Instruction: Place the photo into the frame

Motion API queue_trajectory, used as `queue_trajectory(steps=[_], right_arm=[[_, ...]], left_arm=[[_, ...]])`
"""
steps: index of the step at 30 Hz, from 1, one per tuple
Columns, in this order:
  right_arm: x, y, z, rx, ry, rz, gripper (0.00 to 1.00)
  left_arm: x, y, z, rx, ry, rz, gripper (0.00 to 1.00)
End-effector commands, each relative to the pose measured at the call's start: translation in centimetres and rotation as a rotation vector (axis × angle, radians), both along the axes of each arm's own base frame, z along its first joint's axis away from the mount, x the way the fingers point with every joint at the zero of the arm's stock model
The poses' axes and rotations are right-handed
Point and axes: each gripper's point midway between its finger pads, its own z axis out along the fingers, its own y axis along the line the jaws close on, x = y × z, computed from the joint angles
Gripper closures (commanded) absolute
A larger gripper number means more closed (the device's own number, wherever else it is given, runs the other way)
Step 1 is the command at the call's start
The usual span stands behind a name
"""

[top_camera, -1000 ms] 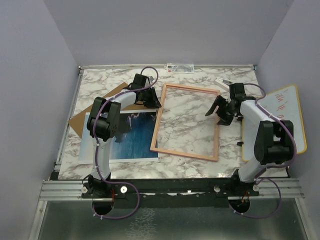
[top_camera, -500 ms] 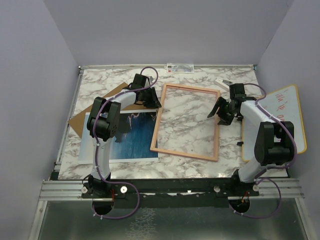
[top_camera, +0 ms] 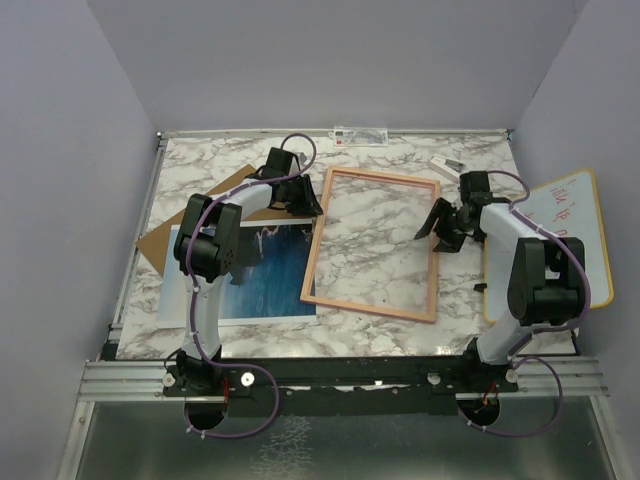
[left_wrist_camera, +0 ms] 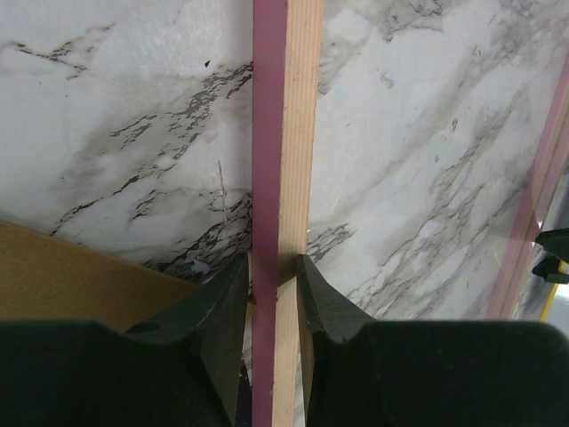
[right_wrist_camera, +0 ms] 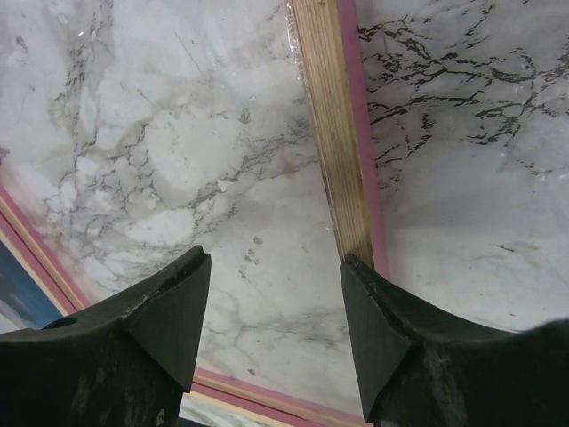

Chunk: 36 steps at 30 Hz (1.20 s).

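Observation:
The frame (top_camera: 321,240) lies in the middle of the table, light wood back up, pink at its edges. My left gripper (top_camera: 312,208) is shut on the frame's left rail near the far corner; in the left wrist view both fingers (left_wrist_camera: 229,294) press the rail (left_wrist_camera: 283,160). My right gripper (top_camera: 436,222) is open over the frame's right rail (right_wrist_camera: 331,133), one finger inside the rim and one on the rail. The photo (top_camera: 268,270), blue sea with a white border, lies flat left of the frame, partly under my left arm.
A brown backing board (top_camera: 170,230) lies under the photo's far left corner and shows in the left wrist view (left_wrist_camera: 71,271). A whiteboard with red writing (top_camera: 565,235) lies at the right edge. A small label strip (top_camera: 360,134) sits by the back wall.
My right gripper has shifted slightly toward the frame's right rail. The left gripper and the frame have not visibly moved.

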Motion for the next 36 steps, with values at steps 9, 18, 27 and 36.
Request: queue_trajectory(steps=[9,18,27,36], right_arm=[[0.3,4.3,-0.9,0.227,-0.075,0.114,0.37],[1.0,5.5,-0.5,0.303,-0.165,0.166,0.39],[1.6,7.0,3.6,0.387,-0.382,0.252,0.41],[3.1,5.7,6.5,0.320,-0.509,0.169,0.45]], left_arm=[[-2.9,0.9,-5.1,0.086,0.120,-0.026,0.71],[-3.0,0.9,-5.2,0.083,0.125,-0.032,0.71],[-2.5,1.1,-4.7,0.097,0.101,-0.024,0.76],[-2.1,1.8,-4.4,0.126,0.086,0.000,0.76]])
